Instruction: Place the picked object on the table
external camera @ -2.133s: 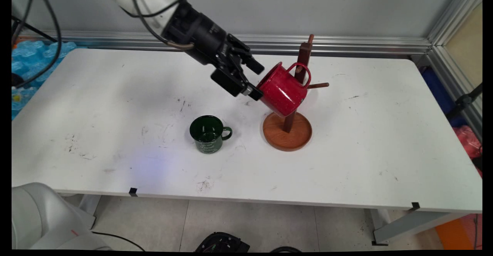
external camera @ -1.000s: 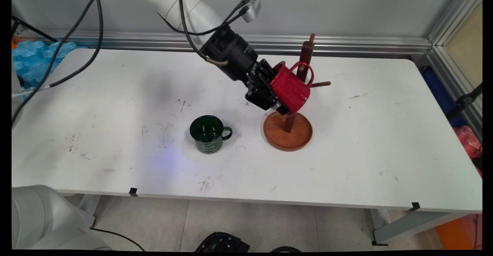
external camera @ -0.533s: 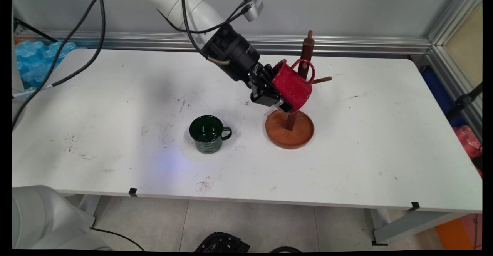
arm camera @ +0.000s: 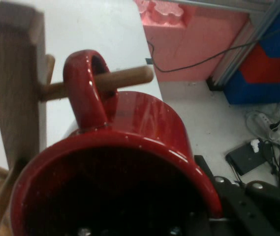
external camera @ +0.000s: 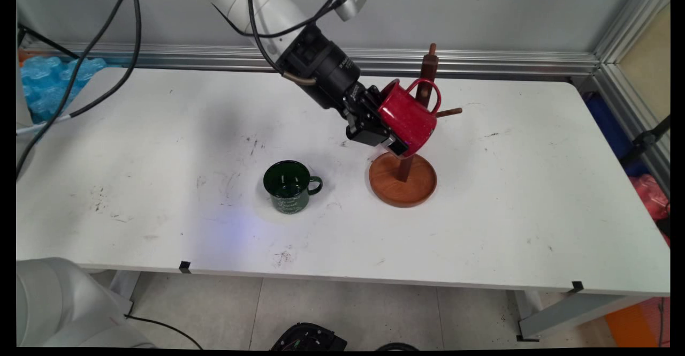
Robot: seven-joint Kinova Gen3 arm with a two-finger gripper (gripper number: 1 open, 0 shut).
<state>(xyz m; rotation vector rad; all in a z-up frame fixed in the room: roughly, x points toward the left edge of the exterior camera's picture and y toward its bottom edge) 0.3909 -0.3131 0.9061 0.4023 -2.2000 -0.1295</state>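
Your hand (external camera: 386, 131) is clamped on the rim of the red mug (external camera: 408, 121). The mug sticks out straight ahead of the hand, its handle (arm camera: 86, 88) looped over a peg (arm camera: 111, 80) of the wooden mug tree (external camera: 425, 83).

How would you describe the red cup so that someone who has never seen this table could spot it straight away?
Start at the wooden stand with the round base, right of the middle of the white table. The red mug hangs tilted on that stand, its handle looped over a peg, with the black claw gripping its rim. The green mug stands upright on the table, left of the stand.
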